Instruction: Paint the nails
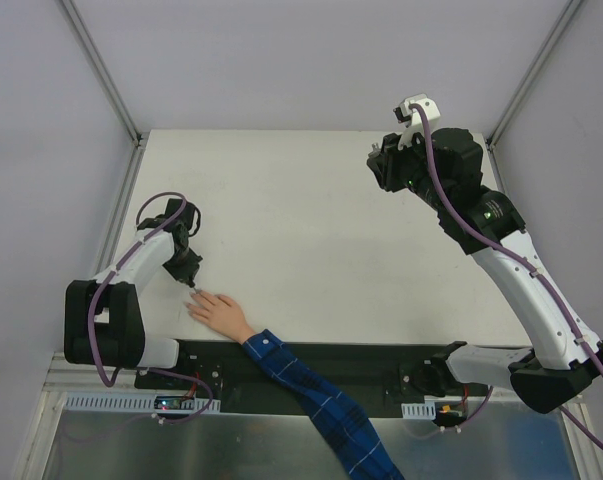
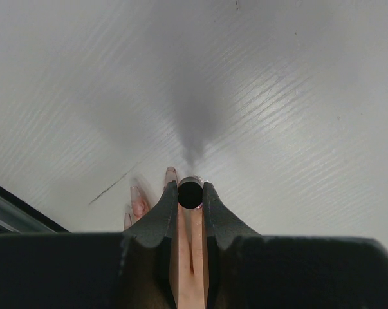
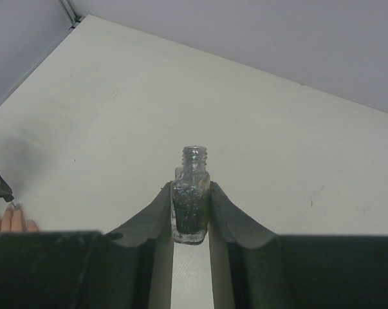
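two hands closed, each on its own item. left hand (image 2: 190, 193) clamped on a dark, round-ended applicator (image 2: 190, 195), seen end-on; bristle end not visible. right hand (image 3: 191, 199) clamped on an uncapped glass bottle (image 3: 193, 164) of dark polish, upright, over the upper right of the worktop (image 1: 311, 210), well apart from the work area. nails (image 2: 171, 172) at the tips of the pale spread fingers (image 1: 219, 312), lower left of centre in the top view, with blue plaid sleeve (image 1: 316, 400) running off toward the lower edge. long axis of the fingers pointed up-left, straight at the left hand. in the left wrist view, one nail just beyond the applicator, two more to its lower left. contact not confirmable. left hand nearer by far. probable next move: short descent, then a stroke along the finger axis.
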You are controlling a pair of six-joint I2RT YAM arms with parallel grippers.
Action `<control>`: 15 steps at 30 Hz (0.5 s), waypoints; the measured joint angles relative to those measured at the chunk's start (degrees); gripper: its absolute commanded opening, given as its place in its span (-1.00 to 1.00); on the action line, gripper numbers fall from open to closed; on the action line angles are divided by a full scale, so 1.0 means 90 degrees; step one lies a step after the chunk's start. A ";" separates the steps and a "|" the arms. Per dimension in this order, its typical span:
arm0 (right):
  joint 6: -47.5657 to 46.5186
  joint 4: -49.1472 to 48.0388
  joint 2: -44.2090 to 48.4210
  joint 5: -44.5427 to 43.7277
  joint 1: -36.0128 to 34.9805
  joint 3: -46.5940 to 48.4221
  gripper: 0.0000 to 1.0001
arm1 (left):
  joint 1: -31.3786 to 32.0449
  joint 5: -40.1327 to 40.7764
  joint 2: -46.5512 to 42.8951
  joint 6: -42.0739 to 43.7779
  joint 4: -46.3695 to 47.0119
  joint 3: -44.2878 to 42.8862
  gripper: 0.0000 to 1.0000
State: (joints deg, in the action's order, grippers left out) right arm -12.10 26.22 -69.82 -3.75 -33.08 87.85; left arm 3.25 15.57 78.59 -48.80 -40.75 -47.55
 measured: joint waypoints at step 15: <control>0.0000 -0.0002 0.0000 0.0012 0.0000 0.0000 -0.99 | 0.0000 0.0000 0.0019 0.0002 0.0039 -0.0068 -1.00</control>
State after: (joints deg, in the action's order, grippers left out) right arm -12.10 26.20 -69.82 -3.64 -33.08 87.85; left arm 3.25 15.57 78.76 -48.77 -40.40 -48.16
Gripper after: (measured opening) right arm 0.249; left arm 0.088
